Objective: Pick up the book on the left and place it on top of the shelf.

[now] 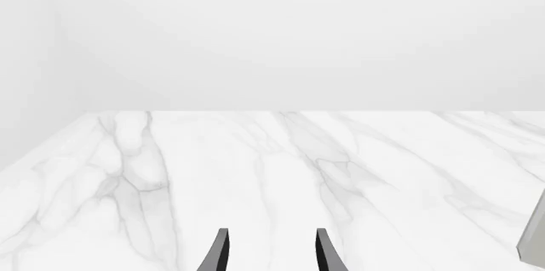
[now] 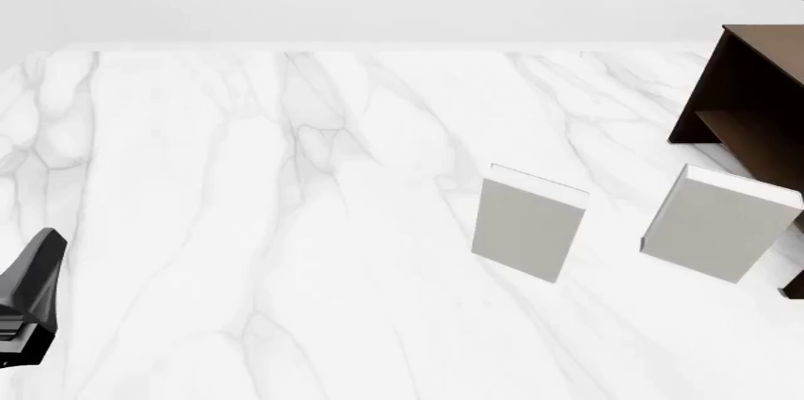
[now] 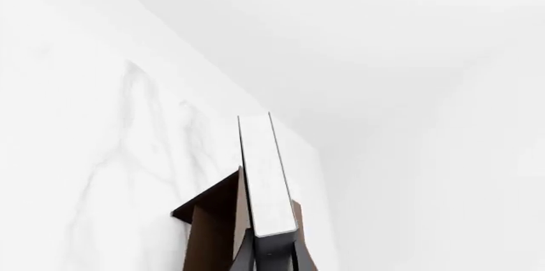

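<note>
Charcoal book (image 3: 265,175) sits pinched between the right gripper (image 3: 272,255) fingers, hanging above the shelf (image 3: 209,233). Misjudge the shelf's top edge and it tips off toward the two grey books (image 2: 530,221) beside the shelf. Left gripper (image 1: 270,252) idles spread, far from the shelf, plenty of room.

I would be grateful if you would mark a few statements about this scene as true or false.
1. Two light grey books stand upright on the marble table. True.
2. The right gripper holds nothing. False: it is shut on the thin book, seen edge-on.
3. The left gripper is open with nothing between its fingers. True.
4. In the front view, the dark brown shelf is at the table's left. False: it is at the right edge.
</note>
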